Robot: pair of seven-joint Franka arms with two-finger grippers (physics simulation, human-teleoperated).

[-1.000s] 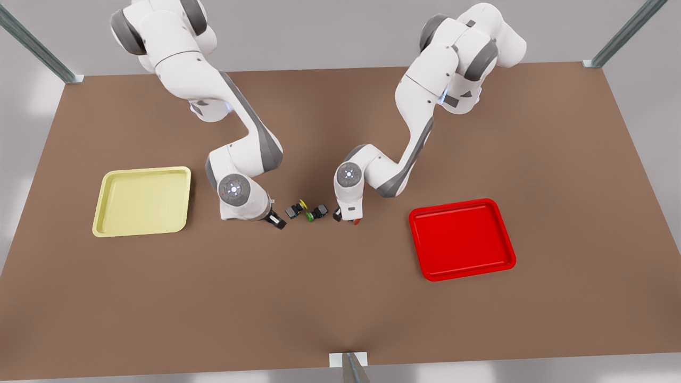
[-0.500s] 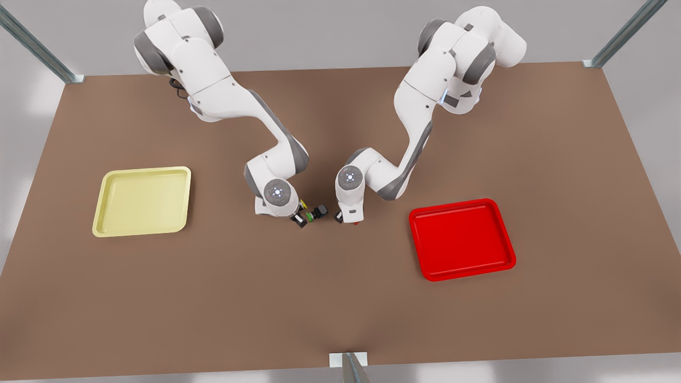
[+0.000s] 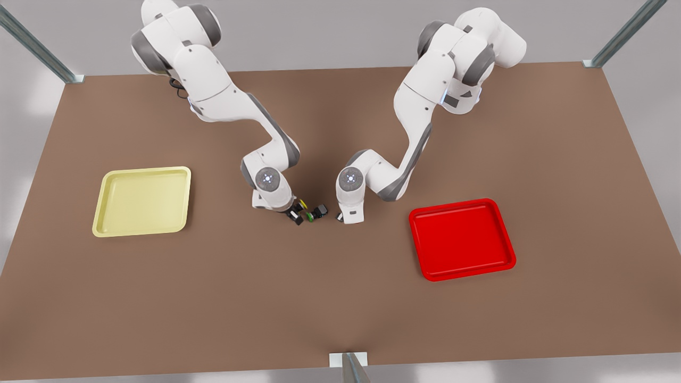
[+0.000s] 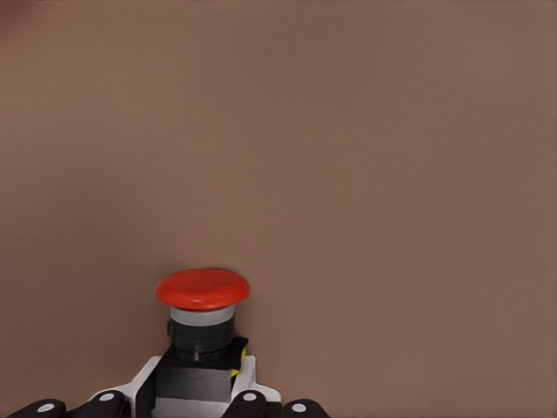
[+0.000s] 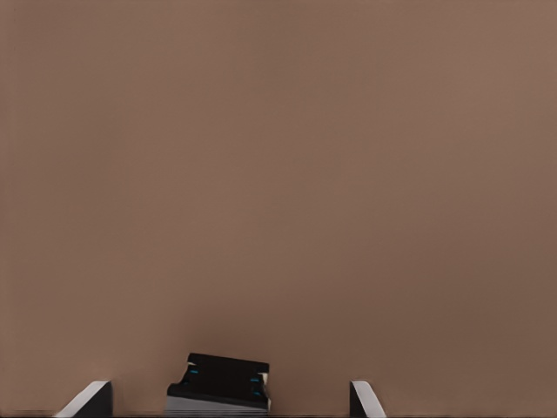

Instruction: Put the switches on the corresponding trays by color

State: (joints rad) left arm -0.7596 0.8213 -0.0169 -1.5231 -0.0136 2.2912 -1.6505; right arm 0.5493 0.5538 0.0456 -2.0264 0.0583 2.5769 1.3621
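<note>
The red-capped switch [image 4: 202, 292] lies on its side with my left gripper [image 4: 198, 394] shut on its black-grey body. This is the arm on the front view's right, and its gripper [image 3: 347, 217] hides the red switch there. My right gripper [image 3: 293, 215], on the front view's left arm, is open [image 5: 226, 402], with a black switch body [image 5: 219, 381] between its wide-spread fingertips. In the front view the yellow switch cap [image 3: 302, 202] peeks out beside that gripper. The pale yellow tray [image 3: 142, 201] lies far on the front view's left, the red tray [image 3: 462, 238] on its right.
A green-capped switch [image 3: 315, 214] lies on the brown table [image 3: 340, 298] between the two grippers, close to the yellow switch. Metal frame posts stand at the table's far corners and front middle [image 3: 351, 367].
The arm on the front view's left swung rightwards from beside the switches to over the yellow one. The other gripper settled over the red switch, whose cap no longer shows in front.
</note>
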